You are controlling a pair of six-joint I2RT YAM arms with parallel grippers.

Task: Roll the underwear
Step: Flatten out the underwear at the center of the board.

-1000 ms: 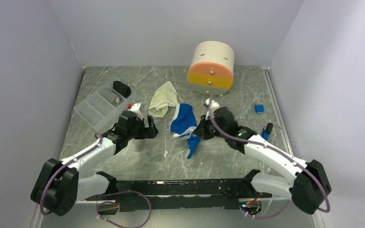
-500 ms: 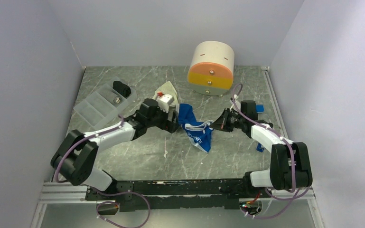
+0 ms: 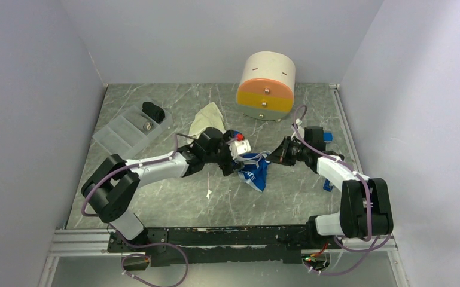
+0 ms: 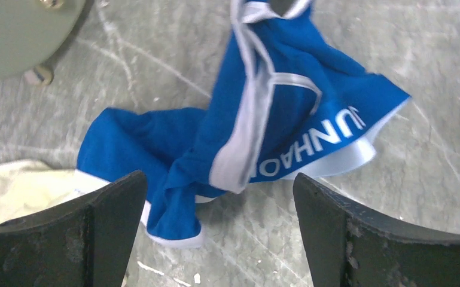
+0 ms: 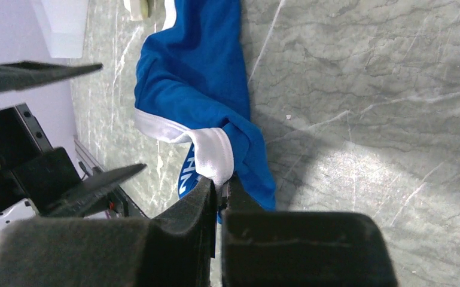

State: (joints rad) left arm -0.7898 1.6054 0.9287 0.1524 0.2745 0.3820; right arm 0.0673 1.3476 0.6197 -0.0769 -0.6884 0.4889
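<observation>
The royal blue underwear with white trim lies crumpled mid-table, and its lettered waistband shows in the left wrist view. My right gripper is shut on a fold of the white waistband, with the blue cloth stretching away from it. My left gripper hovers over the garment's left end, open wide, its fingers on either side of a blue fold without touching it. The cream-yellow underwear lies just behind, and its edge shows beside the left finger.
A round cream, orange and yellow drawer unit stands at the back. A clear compartment tray at the left holds a black bundle. A small blue item lies by the right arm. Walls close in both sides.
The left arm has swung right, from near the tray to over the blue underwear. The right arm drew the garment's waistband to the right, then stayed put.
</observation>
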